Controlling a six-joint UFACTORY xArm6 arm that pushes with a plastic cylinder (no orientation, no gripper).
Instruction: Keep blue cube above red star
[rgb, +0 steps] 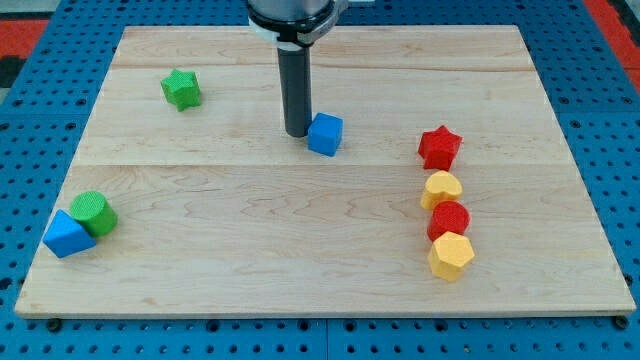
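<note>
The blue cube (325, 134) lies near the middle of the wooden board (250, 250), slightly toward the view's top. The red star (439, 147) lies to its right, a little lower in the view. My tip (297, 133) rests on the board just left of the blue cube, touching or almost touching its left side. The dark rod rises from there to the view's top edge.
Below the red star runs a column: a yellow heart (441, 188), a red cylinder (449, 220) and a yellow hexagon (451, 256). A green star (181, 89) lies at the upper left. A green cylinder (93, 213) and a blue block (67, 235) sit at the lower left.
</note>
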